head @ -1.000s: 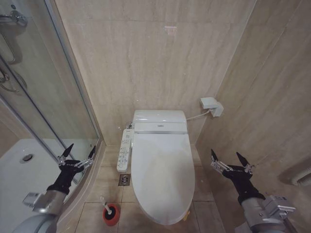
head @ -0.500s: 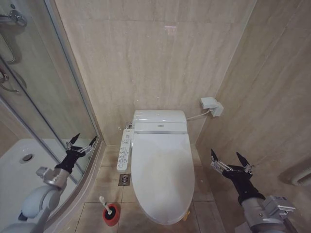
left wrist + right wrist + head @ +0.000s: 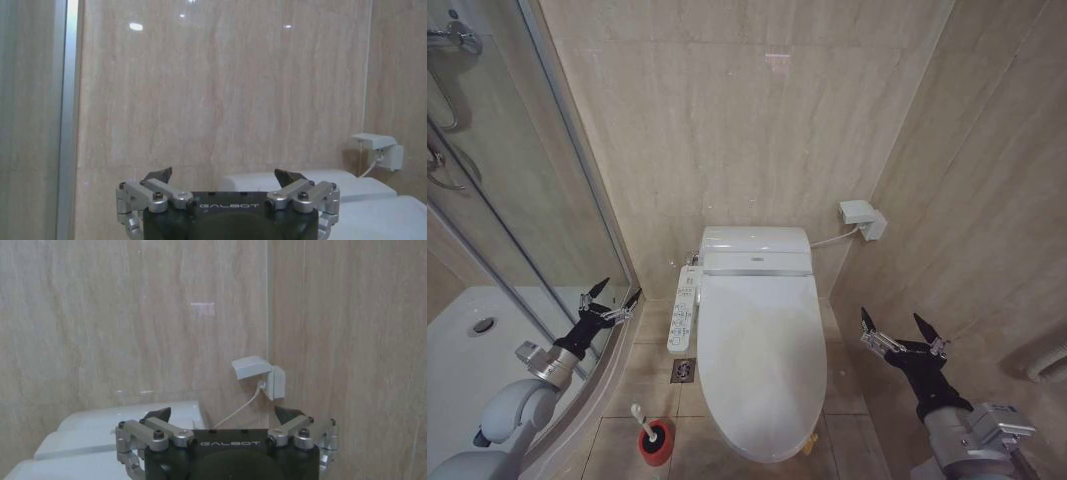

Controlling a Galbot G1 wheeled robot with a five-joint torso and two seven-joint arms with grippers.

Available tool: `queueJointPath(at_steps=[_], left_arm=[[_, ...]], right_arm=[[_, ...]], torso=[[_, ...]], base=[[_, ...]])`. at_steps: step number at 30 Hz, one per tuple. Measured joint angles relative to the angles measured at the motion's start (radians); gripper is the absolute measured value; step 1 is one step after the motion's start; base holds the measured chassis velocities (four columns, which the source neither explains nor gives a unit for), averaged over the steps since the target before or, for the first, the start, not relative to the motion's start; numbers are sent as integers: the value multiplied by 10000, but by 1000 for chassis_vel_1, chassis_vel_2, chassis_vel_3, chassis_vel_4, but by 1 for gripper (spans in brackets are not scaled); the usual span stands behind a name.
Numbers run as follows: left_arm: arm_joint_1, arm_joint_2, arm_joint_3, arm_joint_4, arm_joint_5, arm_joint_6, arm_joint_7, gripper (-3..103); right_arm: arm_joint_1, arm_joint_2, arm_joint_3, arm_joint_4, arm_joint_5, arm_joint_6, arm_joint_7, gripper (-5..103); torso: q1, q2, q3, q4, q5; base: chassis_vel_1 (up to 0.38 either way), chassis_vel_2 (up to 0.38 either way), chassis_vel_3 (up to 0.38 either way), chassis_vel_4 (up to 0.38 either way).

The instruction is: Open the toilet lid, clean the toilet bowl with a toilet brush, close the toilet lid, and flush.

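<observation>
The glossy white toilet lid [image 3: 762, 365] lies shut over the toilet bowl, which is hidden beneath it; a small yellow tag [image 3: 811, 441] shows at the lid's front edge. The toilet brush [image 3: 641, 418] stands in its red holder cup [image 3: 656, 442] on the floor, left of the toilet's front. My left gripper [image 3: 610, 298] [image 3: 224, 176] is open and empty, raised left of the toilet near the shower frame. On the right of the toilet my right gripper [image 3: 894, 328] [image 3: 221, 412] hangs open with nothing in it.
A side button panel [image 3: 685, 308] runs along the toilet's left. The glass shower enclosure [image 3: 527, 230] and white shower tray [image 3: 467, 350] close off the left. A wall socket box [image 3: 863, 219] with a cable sits behind the toilet, and a tiled wall stands close on the right. A floor drain [image 3: 683, 370] lies beside the toilet.
My left arm has reached forward and to the right, bringing its open gripper nearer the toilet. The right arm has stayed still.
</observation>
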Motion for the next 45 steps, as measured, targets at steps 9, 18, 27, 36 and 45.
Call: queueJointPath(at_steps=[9,18,27,36,45], left_arm=[[163,7,-88,-57,133,-120,164,100],[357,-253,-68,-119,331,-211,357,100],[552,-360,-154,-217,387,-284,501,100],[639,-368,-223,-233,387,-331,562,100],[588,-345,-209,-218,377,-352,556,100]], right_arm=[[0,0,0,1,0,0,0,100],[0,1,0,1,0,0,0,100],[0,0,0,1,0,0,0,100],[0,1,0,2,0,0,0,100],[0,1,0,1,1,0,0,100]], torso=[[0,0,0,0,1],[0,0,0,0,1],[0,0,0,0,1],[-1,1,-1,-1,1],[-1,0,0,1,0]], base=[[0,0,0,0],[0,0,0,0],[0,0,0,0],[0,0,0,0],[-24,24,20,-30]])
